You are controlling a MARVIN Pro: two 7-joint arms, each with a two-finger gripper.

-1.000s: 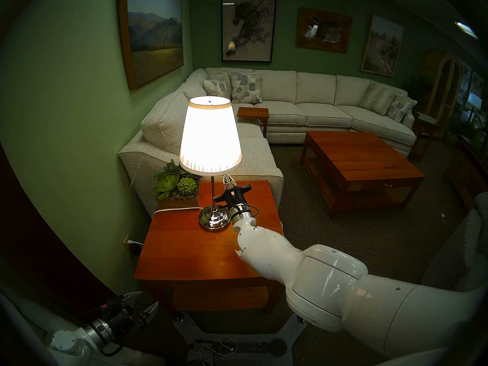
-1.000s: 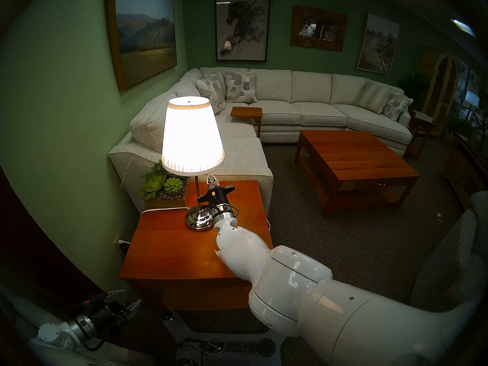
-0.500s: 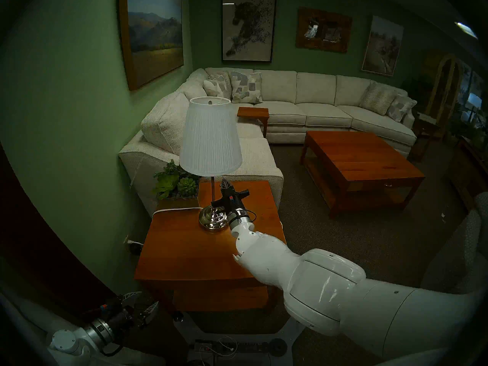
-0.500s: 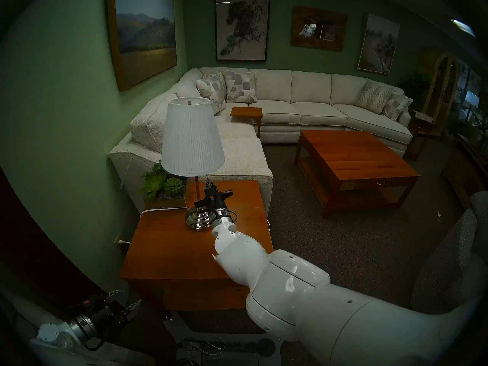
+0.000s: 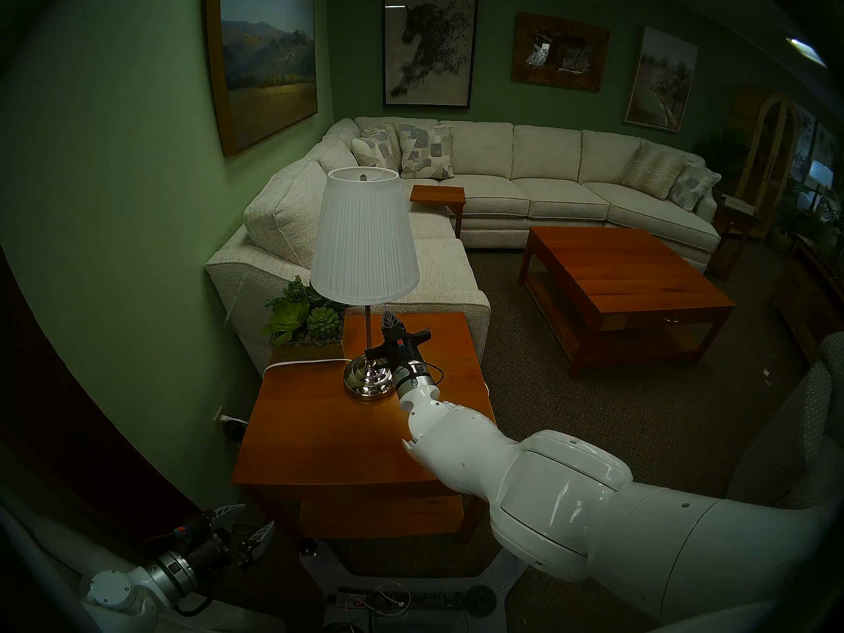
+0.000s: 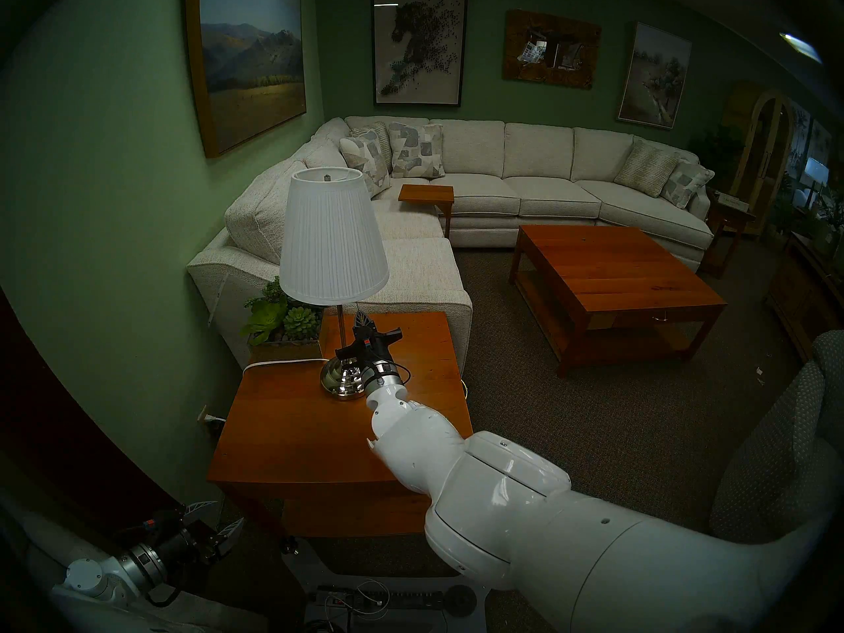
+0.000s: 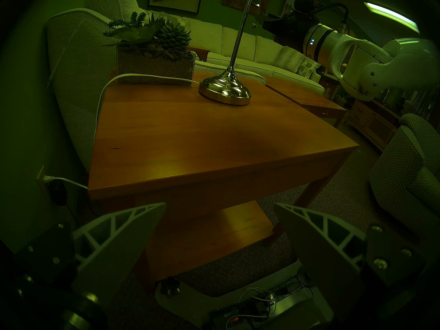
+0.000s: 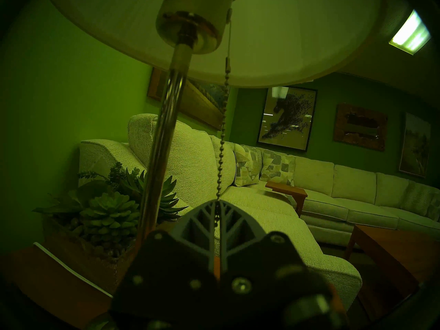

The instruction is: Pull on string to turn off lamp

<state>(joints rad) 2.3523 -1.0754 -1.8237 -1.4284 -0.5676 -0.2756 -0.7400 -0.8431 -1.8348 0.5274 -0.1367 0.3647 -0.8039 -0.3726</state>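
The lamp's white pleated shade is dark; it also shows in the head stereo right view. Its chrome pole and domed base stand on the wooden side table. My right gripper is just under the shade, right of the pole. In the right wrist view it is shut on the thin beaded string, which runs taut up into the shade. My left gripper is open and empty, low at the table's near left corner.
A succulent planter sits behind the lamp base, with the white power cord running left off the table. A cream sofa stands behind, a coffee table to the right, and an armchair at far right.
The lamp was lit one second ago and has been dark since half a second ago. My right gripper moved down with the string, then barely moved. The left arm has not moved.
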